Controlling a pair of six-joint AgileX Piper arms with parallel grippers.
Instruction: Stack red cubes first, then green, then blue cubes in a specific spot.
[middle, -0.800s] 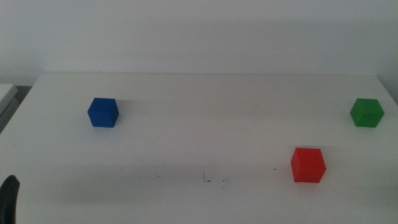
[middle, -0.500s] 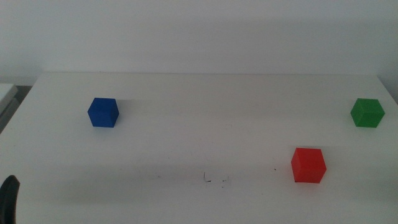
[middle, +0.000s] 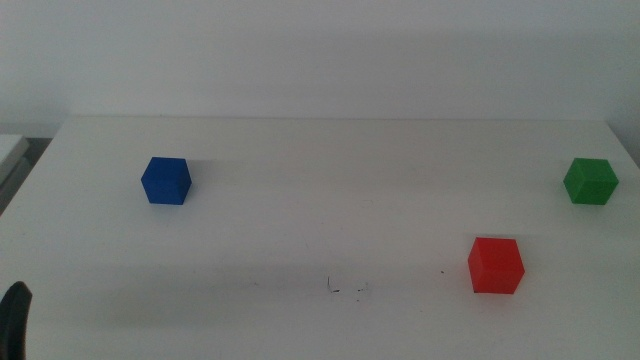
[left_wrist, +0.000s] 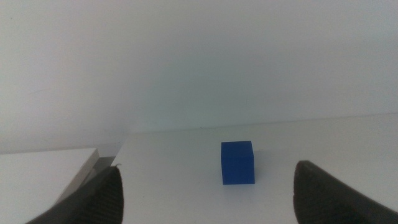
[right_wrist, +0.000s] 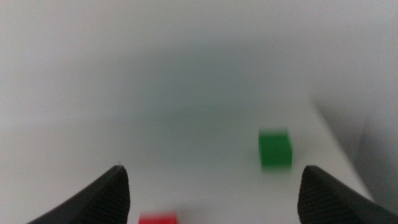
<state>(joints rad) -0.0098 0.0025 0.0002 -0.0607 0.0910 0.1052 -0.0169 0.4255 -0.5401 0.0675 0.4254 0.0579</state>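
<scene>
At the near left corner of the bench (middle: 320, 150), just a sliver of the left gripper (left_wrist: 205, 199) showing in the middle view, waiting, jaws spread wide and gripping nothing. No sign of the right gripper (right_wrist: 211, 199) in the middle view at all; judging from its own wrist camera, in motion off the near right side, jaws likewise wide apart and empty.

Close to the near edge, about midway along it, the specific spot (middle: 345, 289): bare white top with a few faint dark scribbles, nothing standing on it. Just beyond and toward the right side, the red cube (middle: 495, 265), upright, flat on the bench, near the spot but clear of it. Farther back, hard by the right edge, the green cube (middle: 590, 181), also seen blurred between the right jaws' sightline. Well apart from both, toward the far left, the blue cube (middle: 165, 181), squarely ahead of the left gripper in its wrist view.

Nothing done yet, by the look of it: no cube lifted, none on the marks, none touching another. All three placements left, red to the marks first, likely work for the right arm, then green on red, then blue on top.
</scene>
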